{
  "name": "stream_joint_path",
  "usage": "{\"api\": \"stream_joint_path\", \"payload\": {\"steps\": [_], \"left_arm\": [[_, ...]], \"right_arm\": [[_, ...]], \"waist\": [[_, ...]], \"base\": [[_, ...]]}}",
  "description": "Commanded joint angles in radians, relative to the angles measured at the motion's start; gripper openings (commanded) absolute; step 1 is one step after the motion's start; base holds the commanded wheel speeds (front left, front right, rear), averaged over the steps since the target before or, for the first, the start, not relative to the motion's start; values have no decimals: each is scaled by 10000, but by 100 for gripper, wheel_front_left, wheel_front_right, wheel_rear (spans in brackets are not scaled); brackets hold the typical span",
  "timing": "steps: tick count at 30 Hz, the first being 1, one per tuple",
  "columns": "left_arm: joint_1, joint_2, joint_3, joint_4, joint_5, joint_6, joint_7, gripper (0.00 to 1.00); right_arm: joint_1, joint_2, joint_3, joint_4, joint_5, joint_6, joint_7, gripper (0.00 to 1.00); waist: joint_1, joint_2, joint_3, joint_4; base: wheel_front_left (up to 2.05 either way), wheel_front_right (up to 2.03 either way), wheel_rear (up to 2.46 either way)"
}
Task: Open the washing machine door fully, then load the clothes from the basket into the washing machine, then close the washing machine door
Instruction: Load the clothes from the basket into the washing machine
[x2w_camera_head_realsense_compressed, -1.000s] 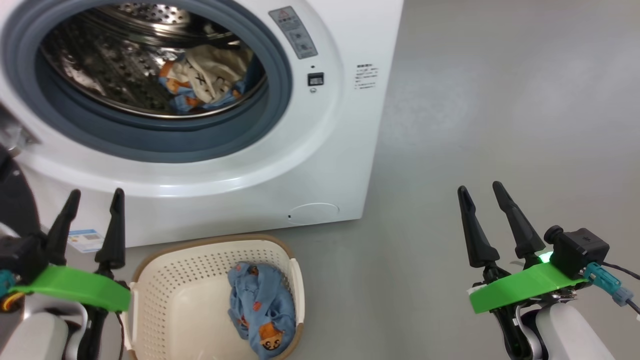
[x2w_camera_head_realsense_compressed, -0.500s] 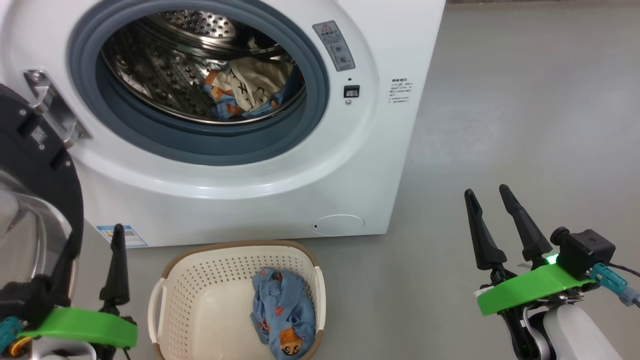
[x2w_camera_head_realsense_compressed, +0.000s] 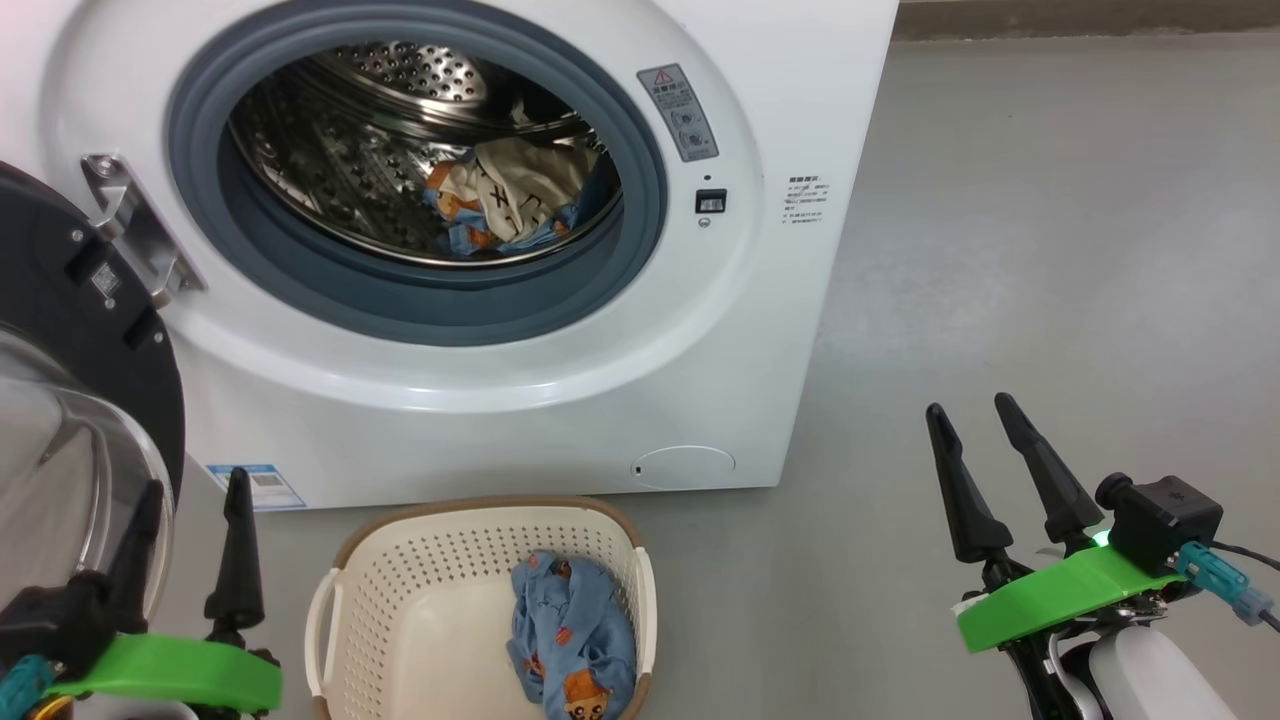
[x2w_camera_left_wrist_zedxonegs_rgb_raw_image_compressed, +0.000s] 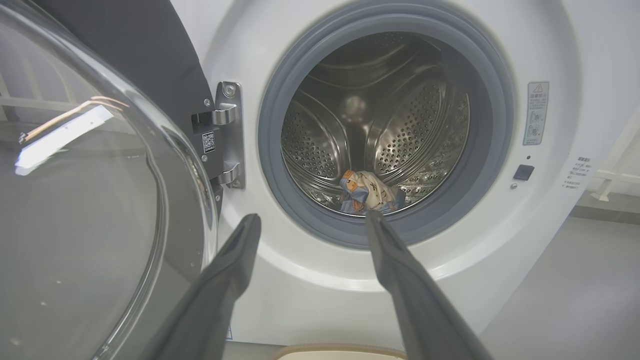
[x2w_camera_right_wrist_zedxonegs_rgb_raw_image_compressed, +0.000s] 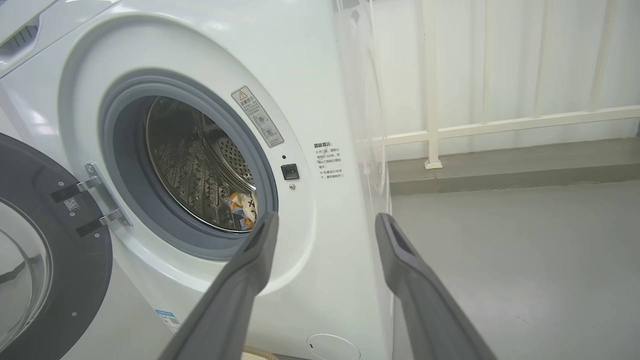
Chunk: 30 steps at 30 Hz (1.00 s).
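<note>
Left gripper (x2w_camera_head_realsense_compressed: 195, 488) and right gripper (x2w_camera_head_realsense_compressed: 972, 420) are hanging fingers apart, empty | clothes (x2w_camera_head_realsense_compressed: 570, 640) lying in basket (x2w_camera_head_realsense_compressed: 480, 505) | risk: left gripper clipping the open door (x2w_camera_head_realsense_compressed: 70, 300) beside it while reaching.

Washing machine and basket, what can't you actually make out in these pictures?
Basket: its near end, and the garment lying in it, are cut off by the head view's bottom edge.
Clothes in the drum: bunched behind the gasket lip; piece count unclear.
Washing machine door: cut off by the head view's left edge.
Warning label: print too small to read.
</note>
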Motion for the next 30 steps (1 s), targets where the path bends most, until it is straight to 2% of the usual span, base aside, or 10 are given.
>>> {"api": "stream_joint_path", "payload": {"steps": [1, 30], "left_arm": [[-56, 193, 424, -247, 171, -38, -62, 100], [-89, -181, 805, 1, 448, -312, -63, 100]], "right_arm": [[-11, -104, 238, -193, 85, 75, -80, 100], [-92, -101, 245, -172, 55, 75, -80, 100]], "waist": [[0, 0, -21, -22], [0, 0, 34, -253]], "base": [[0, 0, 0], [0, 0, 0]]}}
